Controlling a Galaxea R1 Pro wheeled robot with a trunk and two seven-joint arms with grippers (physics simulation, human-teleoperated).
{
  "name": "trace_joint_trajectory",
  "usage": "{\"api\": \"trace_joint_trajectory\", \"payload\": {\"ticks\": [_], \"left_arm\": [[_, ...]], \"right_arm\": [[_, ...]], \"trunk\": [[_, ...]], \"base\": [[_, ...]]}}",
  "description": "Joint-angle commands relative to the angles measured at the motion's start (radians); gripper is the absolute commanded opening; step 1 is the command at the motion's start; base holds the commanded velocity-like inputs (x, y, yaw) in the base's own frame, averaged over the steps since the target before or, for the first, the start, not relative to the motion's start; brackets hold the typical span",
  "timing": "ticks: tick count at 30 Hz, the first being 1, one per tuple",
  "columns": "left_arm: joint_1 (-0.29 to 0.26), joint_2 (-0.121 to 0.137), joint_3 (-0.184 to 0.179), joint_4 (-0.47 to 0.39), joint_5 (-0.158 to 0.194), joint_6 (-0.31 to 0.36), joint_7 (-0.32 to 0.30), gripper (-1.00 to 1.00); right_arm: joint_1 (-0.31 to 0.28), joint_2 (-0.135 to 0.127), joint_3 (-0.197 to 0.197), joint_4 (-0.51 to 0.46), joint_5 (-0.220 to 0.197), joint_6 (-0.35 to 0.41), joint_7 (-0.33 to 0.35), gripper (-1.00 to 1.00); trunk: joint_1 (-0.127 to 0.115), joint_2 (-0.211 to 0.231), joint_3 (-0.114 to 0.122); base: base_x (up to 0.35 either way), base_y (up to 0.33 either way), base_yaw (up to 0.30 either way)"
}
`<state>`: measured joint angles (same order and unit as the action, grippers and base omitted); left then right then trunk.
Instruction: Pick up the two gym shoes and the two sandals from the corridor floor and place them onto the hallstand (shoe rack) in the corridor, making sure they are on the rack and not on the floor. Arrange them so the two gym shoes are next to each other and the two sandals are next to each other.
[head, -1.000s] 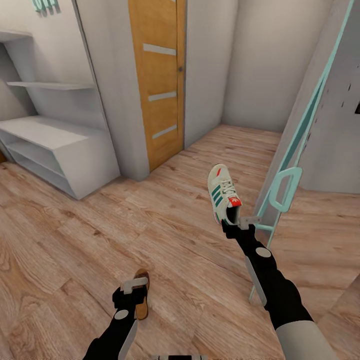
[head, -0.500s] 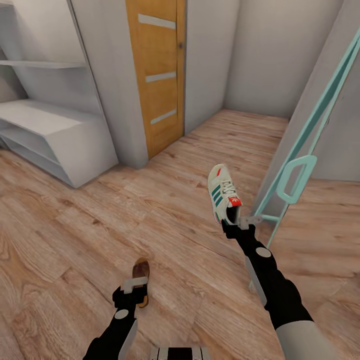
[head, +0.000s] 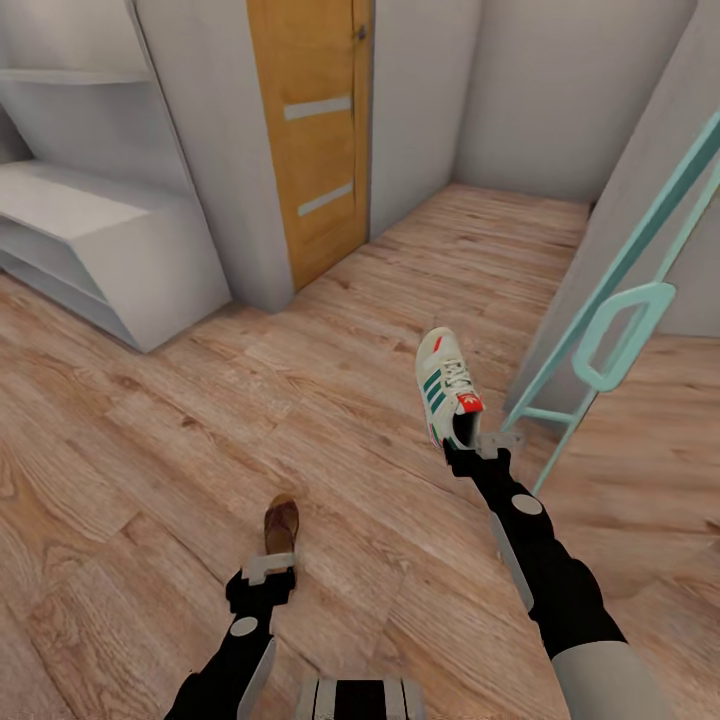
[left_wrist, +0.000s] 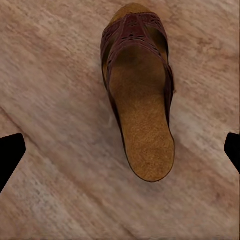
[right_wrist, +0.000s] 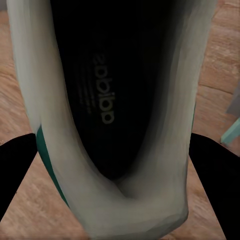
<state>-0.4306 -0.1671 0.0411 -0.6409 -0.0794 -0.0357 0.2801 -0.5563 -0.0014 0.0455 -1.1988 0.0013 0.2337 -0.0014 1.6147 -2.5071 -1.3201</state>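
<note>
right pincer (head: 470, 447) clamped on heel of one gym shoe (head: 447, 386), held up off corridor floor (head: 150, 450). left pincer (head: 268, 572) spread wide over one sandal (left_wrist: 137, 90) lying flat on floor. hallstand (head: 95, 240) far left, one orange door (head: 312, 130) beside.

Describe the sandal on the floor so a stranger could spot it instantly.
Start from the orange wooden door and come down the corridor floor toward the robot: the sandal lies flat just ahead of the left gripper. It is a dark reddish-brown open-toe slip-on with a tan footbed, unlike the white, green-striped gym shoe on the right gripper.
</note>
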Motion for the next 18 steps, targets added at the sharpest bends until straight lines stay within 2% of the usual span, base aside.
{"api": "trace_joint_trajectory", "payload": {"ticks": [1,12,16,18], "left_arm": [[0.0,-0.001,0.004,0.001,-0.008,-0.003,0.001,1.0],[0.0,0.0,0.004,-0.009,-0.007,-0.011,0.0,1.0],[-0.002,-0.002,0.003,-0.011,-0.008,-0.055,0.0,1.0],[-0.002,-0.002,0.002,-0.011,-0.01,-0.065,-0.001,1.0]], "right_arm": [[0.0,0.0,0.0,-0.001,0.0,0.006,0.0,-1.0],[0.0,0.0,0.0,-0.002,0.0,0.006,0.0,-1.0],[0.0,0.0,0.0,-0.002,0.0,0.006,0.0,-1.0],[0.0,0.0,0.0,-0.002,0.001,0.006,0.0,-1.0]], "trunk": [[0.0,-0.001,-0.006],[0.005,-0.003,-0.066],[0.007,-0.004,-0.088],[0.007,-0.004,-0.091]], "base": [[0.0,0.0,0.0],[0.0,0.0,0.0],[0.0,0.0,0.0],[0.0,0.0,0.0]]}}
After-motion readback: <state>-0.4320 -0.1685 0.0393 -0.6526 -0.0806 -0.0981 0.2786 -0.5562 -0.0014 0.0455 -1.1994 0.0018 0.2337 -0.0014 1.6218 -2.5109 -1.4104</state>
